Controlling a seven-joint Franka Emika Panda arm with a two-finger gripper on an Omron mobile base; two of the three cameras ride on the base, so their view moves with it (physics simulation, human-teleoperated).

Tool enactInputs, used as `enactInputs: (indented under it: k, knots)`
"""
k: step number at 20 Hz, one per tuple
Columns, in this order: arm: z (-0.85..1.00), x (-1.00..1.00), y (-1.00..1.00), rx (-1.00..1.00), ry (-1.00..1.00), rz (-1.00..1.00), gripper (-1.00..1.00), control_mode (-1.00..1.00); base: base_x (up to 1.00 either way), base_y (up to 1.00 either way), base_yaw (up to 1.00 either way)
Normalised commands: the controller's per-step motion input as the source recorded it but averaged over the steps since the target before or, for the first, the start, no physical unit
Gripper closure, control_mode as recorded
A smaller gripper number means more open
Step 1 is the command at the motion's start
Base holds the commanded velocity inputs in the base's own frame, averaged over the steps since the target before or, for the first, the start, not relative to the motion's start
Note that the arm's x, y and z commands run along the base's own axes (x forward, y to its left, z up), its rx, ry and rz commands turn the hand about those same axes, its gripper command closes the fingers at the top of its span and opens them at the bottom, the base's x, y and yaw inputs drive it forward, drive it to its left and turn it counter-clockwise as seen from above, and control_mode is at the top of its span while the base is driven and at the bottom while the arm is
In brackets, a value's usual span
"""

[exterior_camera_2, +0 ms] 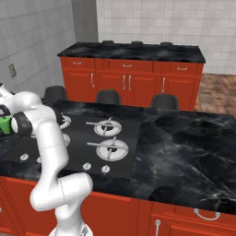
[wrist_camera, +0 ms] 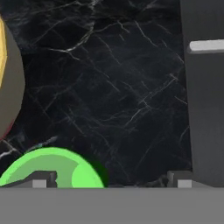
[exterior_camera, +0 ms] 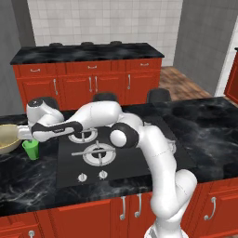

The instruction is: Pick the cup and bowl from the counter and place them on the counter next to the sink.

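The arm reached far to the left of the stove point(exterior_camera: 116, 151), its hand low over the counter point(exterior_camera: 28, 179) there. In the hand view the gripper point(wrist_camera: 111, 180) stood with its fingers spread wide and released, nothing between them: one fingertip point(wrist_camera: 41, 180) sat over the rim of the cup point(wrist_camera: 52, 168), the other fingertip point(wrist_camera: 180, 180) sat near the edge of the stove plate point(wrist_camera: 205, 109). The cup lay below the hand, toward one finger and not centred between the two. Whether that finger touched the cup's rim could not be told.

In the left base view the cup point(exterior_camera: 31, 149) stood upright on the counter just left of the stove, directly under the hand. The bowl point(exterior_camera: 8, 137) sat just beyond the cup, farther from the stove, its rim very close to the cup; whether the two touched could not be told. In the hand view a curved tan slice of the bowl point(wrist_camera: 9, 83) showed at the edge, apart from the cup with bare black counter point(wrist_camera: 109, 87) between them.

In the right base view the cup point(exterior_camera_2: 4, 125) showed as a green sliver beside the arm's forearm, left of the stove point(exterior_camera_2: 92, 138).

Behind the stove stood three dark stools point(exterior_camera: 106, 97), and beyond them a second black counter point(exterior_camera: 88, 52) on red cabinets point(exterior_camera: 88, 86) along the tiled wall.
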Motion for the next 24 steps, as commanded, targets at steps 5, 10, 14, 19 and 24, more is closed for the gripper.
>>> enactInputs:
  k: [5, 10, 14, 19, 24]
  knots:
    - [-0.20, 0.06, 0.06, 0.00, 0.03, 0.00, -1.00, -1.00, 0.00, 0.00, 0.00]
    - [-0.12, 0.03, 0.10, 0.00, 0.07, 0.00, -1.00, -1.00, 0.00, 0.00, 0.00]
    - [-0.24, 0.05, 0.11, 0.00, 0.06, 0.00, -1.00, -1.00, 0.00, 0.00, 0.00]
    - [-0.27, 0.12, 0.05, 0.00, 0.03, 0.00, -1.00, -1.00, 0.00, 0.00, 0.00]
    - [-0.03, 0.00, 0.02, 0.00, 0.01, 0.00, -1.00, -1.00, 0.00, 0.00, 0.00]
